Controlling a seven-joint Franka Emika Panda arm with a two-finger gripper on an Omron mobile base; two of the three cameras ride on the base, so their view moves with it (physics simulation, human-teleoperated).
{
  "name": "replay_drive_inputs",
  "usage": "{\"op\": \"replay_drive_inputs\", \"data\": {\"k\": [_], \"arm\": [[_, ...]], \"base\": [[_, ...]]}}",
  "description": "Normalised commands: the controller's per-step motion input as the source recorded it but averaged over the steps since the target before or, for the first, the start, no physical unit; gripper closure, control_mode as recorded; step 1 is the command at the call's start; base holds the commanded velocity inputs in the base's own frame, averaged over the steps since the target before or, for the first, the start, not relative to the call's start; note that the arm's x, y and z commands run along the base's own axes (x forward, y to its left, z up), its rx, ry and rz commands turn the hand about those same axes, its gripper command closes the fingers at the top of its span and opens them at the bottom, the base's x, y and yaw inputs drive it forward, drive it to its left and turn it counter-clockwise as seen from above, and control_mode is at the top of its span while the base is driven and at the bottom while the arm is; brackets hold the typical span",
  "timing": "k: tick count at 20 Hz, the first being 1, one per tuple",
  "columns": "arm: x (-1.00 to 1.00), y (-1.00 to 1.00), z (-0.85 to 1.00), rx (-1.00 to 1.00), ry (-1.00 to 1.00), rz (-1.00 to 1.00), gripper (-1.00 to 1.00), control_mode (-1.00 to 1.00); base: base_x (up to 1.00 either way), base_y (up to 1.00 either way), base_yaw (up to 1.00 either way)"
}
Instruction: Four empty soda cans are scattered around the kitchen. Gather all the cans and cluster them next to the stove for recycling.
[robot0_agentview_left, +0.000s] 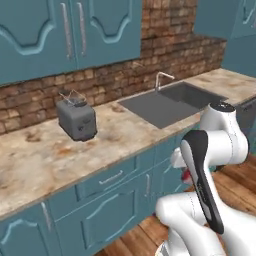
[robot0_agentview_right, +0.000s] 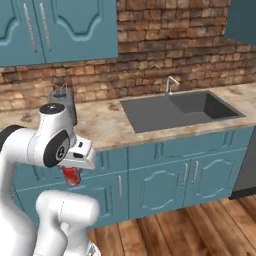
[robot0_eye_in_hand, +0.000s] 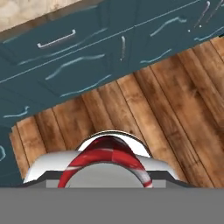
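Note:
A red soda can (robot0_agentview_right: 71, 176) with a silver top hangs under my hand, low in front of the blue base cabinets. My gripper (robot0_agentview_right: 72, 172) is shut on it and points down at the floor. In the left base view a sliver of the red can (robot0_agentview_left: 186, 175) peeks out beside my forearm. The hand view looks straight down onto the can (robot0_eye_in_hand: 105, 153), whose red and white body and grey top sit between the fingers, hiding their tips. The stove is out of view.
A grey toaster (robot0_agentview_left: 76, 119) stands on the marbled counter (robot0_agentview_left: 35, 160). To its right lie the dark sink basin (robot0_agentview_right: 175, 110) and its faucet (robot0_agentview_right: 171, 82). Cabinet doors (robot0_agentview_right: 155, 190) face me, with wooden floor (robot0_eye_in_hand: 175, 100) below. A dark appliance front (robot0_agentview_right: 246, 170) is at far right.

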Motion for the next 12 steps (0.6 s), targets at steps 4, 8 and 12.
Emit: {"op": "replay_drive_inputs", "data": {"k": [4,8,12], "arm": [[0.00,0.00,0.00,0.00,0.00,0.00,1.00,1.00],[0.00,0.00,0.00,0.00,0.00,0.00,1.00,1.00],[0.00,0.00,0.00,0.00,0.00,0.00,1.00,1.00]], "base": [[0.05,-0.48,-0.83],[0.05,-0.43,-0.84],[0.02,-0.44,-0.84]]}}
